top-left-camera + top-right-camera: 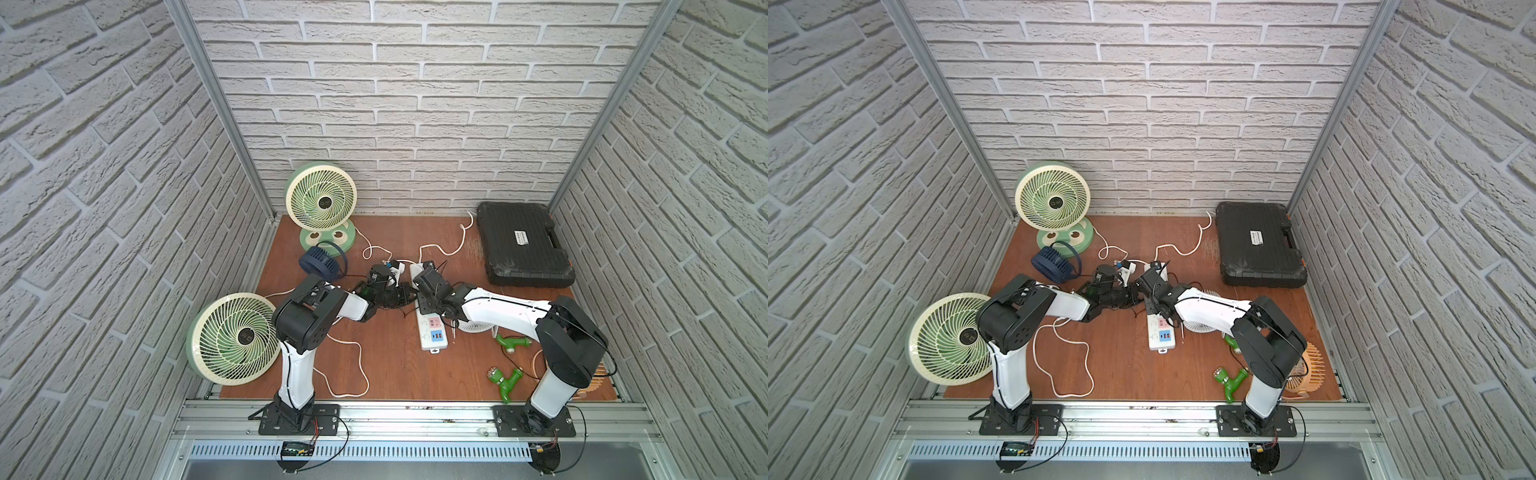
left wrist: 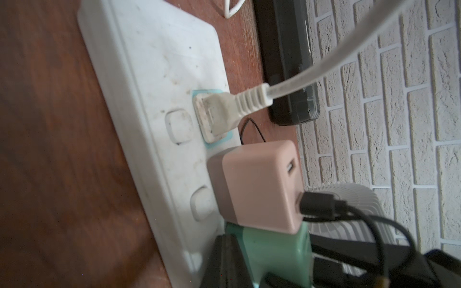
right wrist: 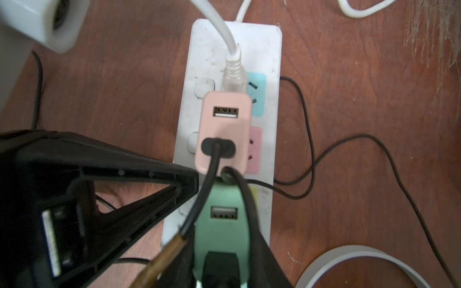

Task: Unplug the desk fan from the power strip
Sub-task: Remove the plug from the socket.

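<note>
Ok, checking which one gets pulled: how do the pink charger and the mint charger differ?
The pink charger sits at the pink socket; the mint charger is next along the power strip, at the yellow socket. The right pincer grips the mint charger; the pink charger lies outside its grip. Both have one empty USB port and one black cable plugged in.
</note>
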Robot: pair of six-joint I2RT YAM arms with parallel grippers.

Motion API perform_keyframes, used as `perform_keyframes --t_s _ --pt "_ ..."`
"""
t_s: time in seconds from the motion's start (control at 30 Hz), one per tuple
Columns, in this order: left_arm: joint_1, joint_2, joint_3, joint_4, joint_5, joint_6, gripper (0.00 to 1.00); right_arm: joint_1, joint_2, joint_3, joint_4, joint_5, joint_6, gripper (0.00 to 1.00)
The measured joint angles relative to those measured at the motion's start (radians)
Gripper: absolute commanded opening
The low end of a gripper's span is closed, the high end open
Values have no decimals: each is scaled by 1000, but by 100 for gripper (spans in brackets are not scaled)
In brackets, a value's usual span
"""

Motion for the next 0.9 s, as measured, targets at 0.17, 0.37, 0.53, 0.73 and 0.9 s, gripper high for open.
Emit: perform_keyframes --t_s 0.17,0.37,0.53,0.73,0.9 --pt "0 0 0 -2 -3 1 0 21 21 28 -30 50 4 8" --pt "0 0 2 -5 -6 5 0 6 12 20 -20 13 24 9" --pt "0 0 2 -5 -6 9 0 33 39 57 -65 70 23 9" --pt "0 0 2 -7 -6 13 0 -5 -2 -3 3 -7 40 8" --pt "0 0 2 -7 -7 14 0 5 -1 6 -11 -5 45 9"
